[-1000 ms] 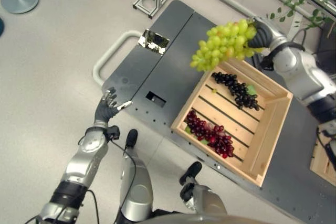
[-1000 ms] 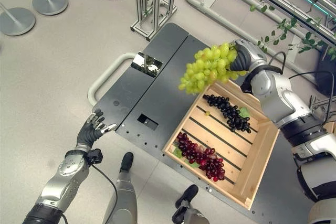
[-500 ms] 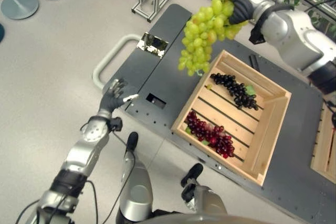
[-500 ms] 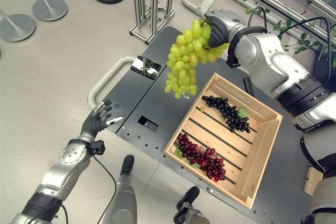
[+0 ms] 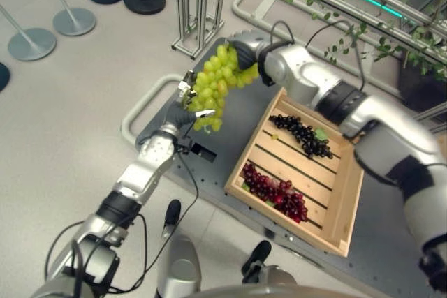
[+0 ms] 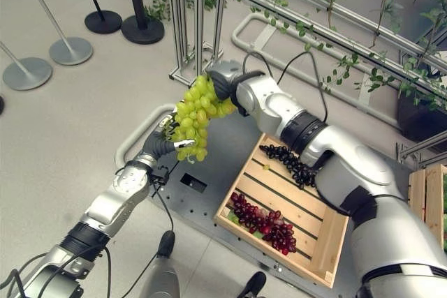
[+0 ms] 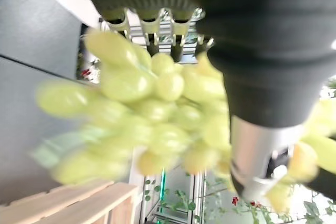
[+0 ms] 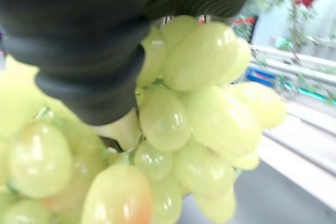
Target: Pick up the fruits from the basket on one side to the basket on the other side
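Right now you have the green grape bunch (image 5: pixel 214 83) hanging in the air from your right hand (image 5: pixel 242 54), whose fingers are curled round the top of the bunch; in the right wrist view the grapes (image 8: pixel 199 108) crowd against the dark cover. The bunch hangs over the dark grey table (image 5: pixel 241 113), off the left end of the wooden crate (image 5: pixel 349 193) and clear of it. Your left hand (image 5: pixel 187 108) is raised to the lower end of the bunch, with a fingertip (image 5: pixel 204 113) showing against the bottom grapes; in the left wrist view its fingers (image 7: pixel 157 30) stand in a fairly straight row with the grapes (image 7: pixel 157 124) right in front of them, so they look relaxed rather than closed on the fruit, though you cannot tell whether they touch it. Inside the crate, a dark purple bunch (image 5: pixel 302 135) lies along the far side and a red bunch (image 5: pixel 276 192) lies along the near side, well apart from each other. Round stanchion bases (image 5: pixel 31 43) stand on the floor beyond the table, to your left.
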Robot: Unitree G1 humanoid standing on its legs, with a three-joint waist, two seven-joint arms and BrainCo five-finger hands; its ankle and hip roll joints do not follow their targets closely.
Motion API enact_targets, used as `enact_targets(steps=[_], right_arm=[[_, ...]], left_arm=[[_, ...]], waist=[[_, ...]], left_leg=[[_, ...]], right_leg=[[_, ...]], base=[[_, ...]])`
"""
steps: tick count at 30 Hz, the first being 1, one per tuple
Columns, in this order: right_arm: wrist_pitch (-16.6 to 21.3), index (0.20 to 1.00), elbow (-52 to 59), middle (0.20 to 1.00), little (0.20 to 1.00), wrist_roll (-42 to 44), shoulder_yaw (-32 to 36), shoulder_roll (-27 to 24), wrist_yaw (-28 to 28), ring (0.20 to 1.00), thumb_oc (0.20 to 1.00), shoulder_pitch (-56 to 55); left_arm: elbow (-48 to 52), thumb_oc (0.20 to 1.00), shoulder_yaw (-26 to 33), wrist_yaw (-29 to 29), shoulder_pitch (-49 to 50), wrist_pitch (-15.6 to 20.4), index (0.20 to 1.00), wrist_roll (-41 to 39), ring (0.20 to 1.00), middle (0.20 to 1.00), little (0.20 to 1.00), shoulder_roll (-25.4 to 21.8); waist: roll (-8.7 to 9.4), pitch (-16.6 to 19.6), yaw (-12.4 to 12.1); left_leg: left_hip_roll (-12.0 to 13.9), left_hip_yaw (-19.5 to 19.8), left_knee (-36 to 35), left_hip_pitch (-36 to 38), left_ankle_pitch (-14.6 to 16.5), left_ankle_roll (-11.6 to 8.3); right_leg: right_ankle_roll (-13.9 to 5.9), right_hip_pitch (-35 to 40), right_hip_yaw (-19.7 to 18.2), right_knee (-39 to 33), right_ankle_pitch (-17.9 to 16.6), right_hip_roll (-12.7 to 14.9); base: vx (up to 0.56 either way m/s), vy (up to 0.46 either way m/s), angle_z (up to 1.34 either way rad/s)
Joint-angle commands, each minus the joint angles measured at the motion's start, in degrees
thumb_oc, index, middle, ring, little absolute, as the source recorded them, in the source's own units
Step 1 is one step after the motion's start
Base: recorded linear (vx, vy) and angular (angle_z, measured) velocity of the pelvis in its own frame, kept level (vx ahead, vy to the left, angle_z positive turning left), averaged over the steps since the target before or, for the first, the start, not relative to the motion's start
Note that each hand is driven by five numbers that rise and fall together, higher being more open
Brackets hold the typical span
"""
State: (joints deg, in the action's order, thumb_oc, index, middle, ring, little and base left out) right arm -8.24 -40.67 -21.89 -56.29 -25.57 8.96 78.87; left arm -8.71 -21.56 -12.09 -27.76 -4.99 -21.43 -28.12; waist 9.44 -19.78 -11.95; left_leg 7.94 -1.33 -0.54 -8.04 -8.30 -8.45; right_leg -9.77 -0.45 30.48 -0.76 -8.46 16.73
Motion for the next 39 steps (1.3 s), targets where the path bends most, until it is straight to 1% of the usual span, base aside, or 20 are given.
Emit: enact_targets(steps=[1, 3, 9, 16, 21, 32, 39], right_arm=[[-1.5, 0.2, -3.4, 0.2, 0.2, -3.8, 2.5, -1.0, -3.6, 0.2, 0.2, 4.7], [-1.6, 0.2, -4.9, 0.2, 0.2, -4.8, 3.2, 0.5, -3.8, 0.2, 0.2, 3.5], [-1.7, 0.2, -8.3, 0.2, 0.2, -7.2, 4.6, 2.8, -4.1, 0.2, 0.2, 1.0], [-1.6, 0.2, -5.6, 0.2, 0.2, -7.3, 6.5, 3.4, -4.1, 0.2, 0.2, -0.9], [-1.3, 0.2, -2.4, 0.2, 0.2, -6.5, 6.8, 4.0, -4.1, 0.2, 0.2, -0.9], [-0.6, 0.2, 5.2, 0.2, 0.2, -2.9, 7.2, 4.5, -4.4, 0.2, 0.2, 1.1], [-0.6, 0.2, 9.7, 0.2, 0.2, 1.5, 9.2, 5.2, -5.4, 0.2, 0.2, -1.2]], left_arm=[[-1.9, 1.0, -2.7, -1.0, -4.0, 2.5, 1.0, 4.8, 1.0, 1.0, 1.0, 1.9], [-2.4, 1.0, -2.9, -1.4, -4.1, 2.5, 1.0, 5.5, 1.0, 1.0, 1.0, 2.9], [-2.8, 1.0, -3.0, -1.4, -3.3, 2.1, 1.0, 8.4, 1.0, 1.0, 1.0, 4.1], [-4.8, 1.0, -3.2, -0.6, -2.1, 1.6, 1.0, 9.0, 1.0, 1.0, 1.0, 5.1], [-7.3, 1.0, -5.0, 0.3, -3.3, 0.8, 1.0, 10.5, 1.0, 1.0, 1.0, 5.4], [-11.1, 1.0, -4.9, -1.3, -3.9, 0.7, 1.0, 10.2, 1.0, 1.0, 1.0, 7.0], [-10.8, 1.0, -1.8, -5.6, -3.9, 1.6, 1.0, 8.9, 1.0, 1.0, 1.0, 8.0]], waist=[[0.18, 3.0, -1.0], [-0.05, 3.0, -1.0], [-0.75, 3.1, -1.3], [-1.29, 3.5, -0.9], [-1.58, 3.8, -0.3], [-1.12, 4.8, 0.5], [-0.62, 5.4, 0.8]], left_leg=[[-4.2, 0.2, -4.3, 1.0, 2.9, 4.23], [-4.2, 0.2, -4.3, 1.0, 2.9, 4.21], [-4.0, 0.4, -4.4, 0.9, 2.7, 4.05], [-4.0, 0.4, -4.4, 1.0, 2.7, 3.99], [-3.9, 0.2, -4.4, 1.2, 2.8, 3.92], [-3.7, -0.2, -4.5, 1.6, 2.9, 3.67], [-3.5, -0.2, -4.4, 1.8, 3.0, 3.58]], right_leg=[[-3.42, -0.7, -0.8, 11.1, 7.4, 3.2], [-3.31, -0.7, -0.7, 11.0, 7.5, 3.1], [-3.13, -0.5, -0.6, 10.7, 7.6, 2.8], [-2.98, -0.2, -0.7, 10.4, 7.6, 2.7], [-2.89, 0.0, -0.7, 10.3, 7.6, 2.6], [-2.72, 0.5, -0.7, 9.6, 7.6, 2.2], [-2.52, 0.6, -0.7, 9.6, 7.8, 2.0]], base=[[0.0, 0.0, 0.0], [0.0, 0.0, 0.0], [0.0, 0.0, 0.0], [0.0, 0.0, 0.0], [0.0, 0.0, 0.0], [0.0, 0.0, 0.0], [0.0, 0.0, 0.0]])
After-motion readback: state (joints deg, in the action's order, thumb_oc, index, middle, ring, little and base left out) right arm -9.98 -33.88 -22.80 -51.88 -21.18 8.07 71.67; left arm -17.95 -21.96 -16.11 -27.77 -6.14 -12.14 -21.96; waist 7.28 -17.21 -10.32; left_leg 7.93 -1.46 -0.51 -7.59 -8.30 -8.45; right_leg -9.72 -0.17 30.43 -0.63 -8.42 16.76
